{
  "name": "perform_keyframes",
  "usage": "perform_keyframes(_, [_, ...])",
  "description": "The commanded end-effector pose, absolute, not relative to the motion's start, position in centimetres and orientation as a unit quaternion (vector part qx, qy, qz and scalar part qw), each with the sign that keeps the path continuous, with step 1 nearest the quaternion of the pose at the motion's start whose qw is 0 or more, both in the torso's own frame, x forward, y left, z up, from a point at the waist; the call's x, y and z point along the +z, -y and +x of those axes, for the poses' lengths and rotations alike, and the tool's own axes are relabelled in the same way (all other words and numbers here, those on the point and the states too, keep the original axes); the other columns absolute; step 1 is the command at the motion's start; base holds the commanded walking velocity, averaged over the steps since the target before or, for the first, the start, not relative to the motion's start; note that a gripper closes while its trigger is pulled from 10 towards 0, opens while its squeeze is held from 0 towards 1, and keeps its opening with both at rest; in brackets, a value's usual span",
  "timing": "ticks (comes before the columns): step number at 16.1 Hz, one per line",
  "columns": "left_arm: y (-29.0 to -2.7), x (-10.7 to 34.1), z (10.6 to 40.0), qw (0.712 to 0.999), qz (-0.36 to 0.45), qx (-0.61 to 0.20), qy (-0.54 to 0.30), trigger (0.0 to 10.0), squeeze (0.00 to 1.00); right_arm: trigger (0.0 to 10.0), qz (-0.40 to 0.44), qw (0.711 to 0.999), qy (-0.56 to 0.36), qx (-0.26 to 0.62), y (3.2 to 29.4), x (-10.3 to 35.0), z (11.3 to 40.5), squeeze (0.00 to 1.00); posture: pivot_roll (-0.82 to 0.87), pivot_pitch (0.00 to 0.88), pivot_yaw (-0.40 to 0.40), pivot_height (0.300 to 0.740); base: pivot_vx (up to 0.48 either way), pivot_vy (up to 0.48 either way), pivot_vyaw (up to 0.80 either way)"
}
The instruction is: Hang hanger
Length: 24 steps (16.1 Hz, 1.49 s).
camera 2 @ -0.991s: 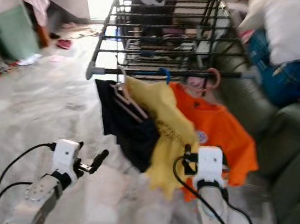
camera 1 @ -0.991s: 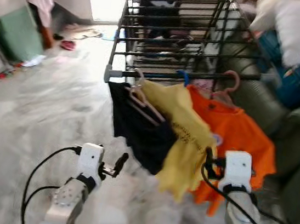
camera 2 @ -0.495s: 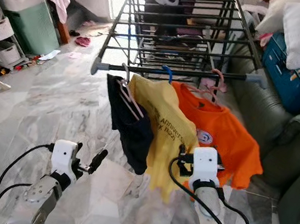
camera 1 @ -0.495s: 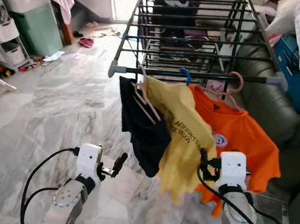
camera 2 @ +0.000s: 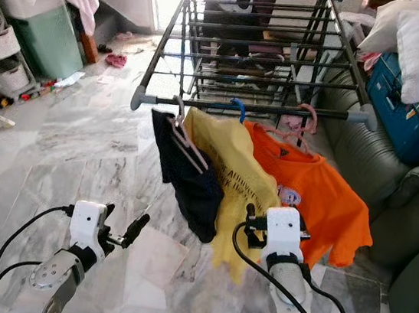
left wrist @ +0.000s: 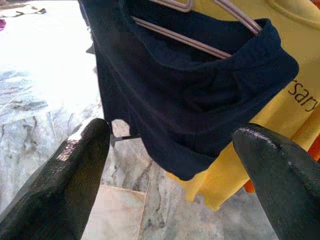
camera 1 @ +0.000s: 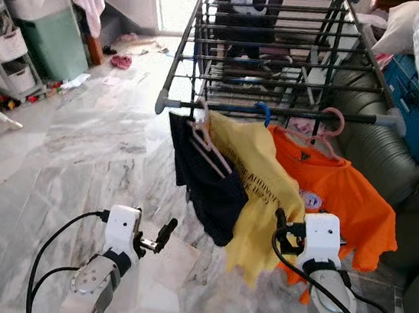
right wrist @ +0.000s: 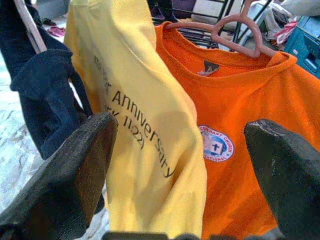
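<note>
Three garments hang side by side on the front rail of the drying rack [camera 1: 277, 111] at the centre of the frame: a navy garment [camera 1: 203, 175] on a pale hanger [camera 1: 210, 143], a yellow shirt [camera 1: 256, 182] under a blue hook [camera 1: 263, 111], and an orange shirt [camera 1: 343, 201] on a pink hanger [camera 1: 322, 133]. All hangers sit hooked over the rail. Lower left, the left tool [left wrist: 165, 165] is spread wide and empty, facing the navy cloth; lower centre-right, the right tool [right wrist: 185, 175] is likewise spread, empty, just before the yellow shirt. Each hanger looks light and stiff, its cloth soft and swaying, so the neck below the hook seems the surest grip.
</note>
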<state>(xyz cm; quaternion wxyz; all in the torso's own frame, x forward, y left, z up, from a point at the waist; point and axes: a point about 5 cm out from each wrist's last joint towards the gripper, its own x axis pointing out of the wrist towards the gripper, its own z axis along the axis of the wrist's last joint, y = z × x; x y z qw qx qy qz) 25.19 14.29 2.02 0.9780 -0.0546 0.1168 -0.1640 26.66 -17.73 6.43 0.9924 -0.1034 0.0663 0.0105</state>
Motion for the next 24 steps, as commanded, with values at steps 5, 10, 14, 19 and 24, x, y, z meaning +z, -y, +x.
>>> perform_keyframes(5, [-14.79, 2.4, 25.26, 0.979, -0.044, -0.169, -0.109, 10.0, 0.0, 10.0, -0.101, 0.993, -0.053, 0.011, 17.31, 6.88, 26.8, 0.0, -0.18, 0.0, 0.091, 0.74, 0.32, 0.165, 0.0])
perform_keyframes(10, [-14.7, 2.38, 25.22, 0.978, -0.041, -0.175, -0.11, 10.0, 0.0, 10.0, -0.102, 0.993, -0.056, 0.004, 17.38, 6.73, 26.64, 0.0, -0.19, 0.0, 0.099, 0.74, 0.332, 0.288, 0.0])
perform_keyframes(14, [-14.8, 2.23, 25.19, 0.978, -0.039, -0.164, -0.119, 10.0, 0.0, 10.0, -0.109, 0.993, -0.053, 0.002, 17.35, 6.75, 26.61, 0.0, -0.18, 0.0, 0.099, 0.74, 0.241, 0.203, 0.0])
perform_keyframes(19, [-14.95, 1.72, 25.31, 0.979, -0.031, -0.14, -0.142, 10.0, 0.0, 10.0, -0.115, 0.992, -0.05, -0.001, 17.29, 6.82, 26.63, 0.0, -0.18, 0.0, 0.095, 0.74, 0.0, 0.0, 0.0])
perform_keyframes(24, [-14.67, 1.68, 25.34, 0.978, -0.037, -0.146, -0.145, 10.0, 0.0, 10.0, -0.117, 0.992, -0.05, 0.003, 17.27, 6.82, 26.61, 0.0, -0.19, 0.0, 0.094, 0.74, 0.0, 0.0, 0.0])
